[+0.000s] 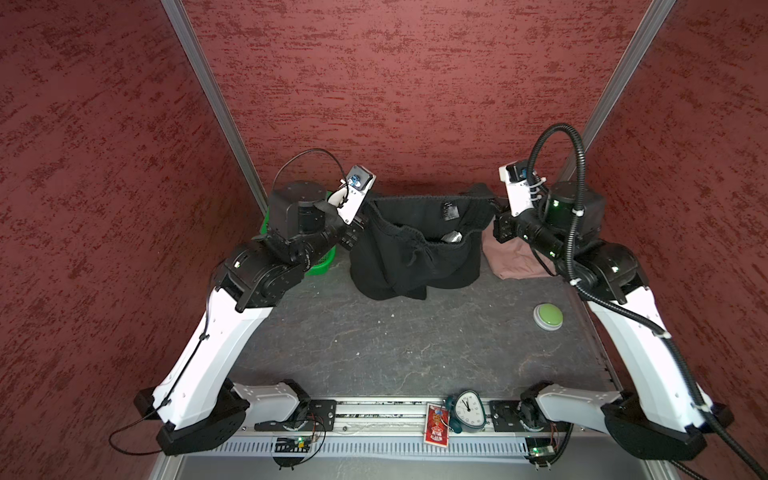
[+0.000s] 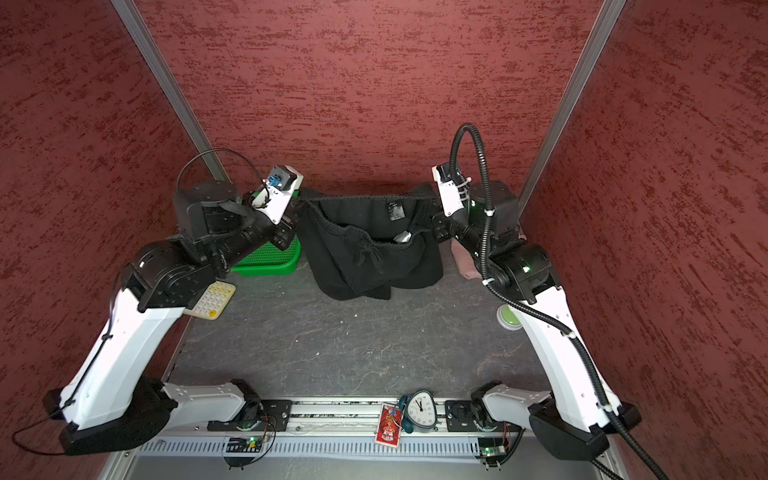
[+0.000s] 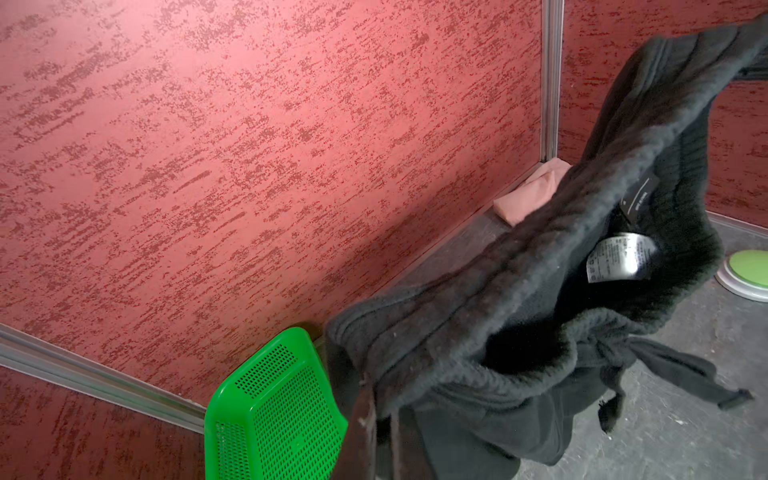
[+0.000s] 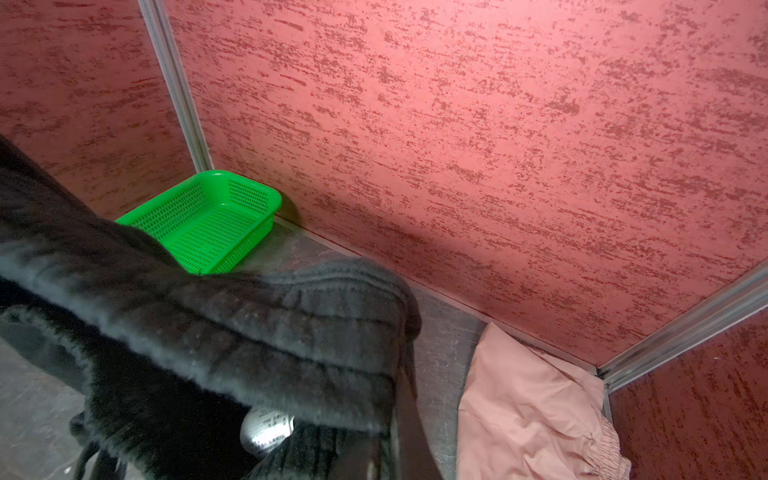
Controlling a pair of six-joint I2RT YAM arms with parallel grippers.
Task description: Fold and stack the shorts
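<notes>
Top views, black shorts (image 1: 415, 257): hang at 12 o'clock of the table (image 1: 395, 345), held up between my two grippers. The waistband is the long axis and runs from 9 to 3 o'clock. The waist gapes upward, the legs drop toward 6 o'clock, and the hems rest on the table.
Top views, drawstring (image 1: 417, 253): knotted on the near side of the band, which sags in the middle.
Top views, left gripper (image 1: 360, 226): pinched tight on the 9 o'clock end of the waistband.
Top views, right gripper (image 1: 496, 224): pinched tight on the 3 o'clock end.
Top views, pink shorts (image 1: 515, 257): a flat bundle on the table at about 1 o'clock, just beside the black pair and partly under my right arm.
Top views, other things: green basket (image 2: 270, 262) at 11 o'clock, green button (image 1: 548, 316) at 3 o'clock.
Left wrist view, black shorts (image 3: 498, 311): the band stretches away from my gripper toward the corner where the pink shorts (image 3: 528, 197) lie. A white care label (image 3: 619, 257) shows inside the open waist.
Right wrist view, black shorts (image 4: 249, 332): the band runs from my gripper toward the green basket (image 4: 212, 220). The pink shorts (image 4: 532, 407) lie against the wall corner, gathered waistband at the near end.
</notes>
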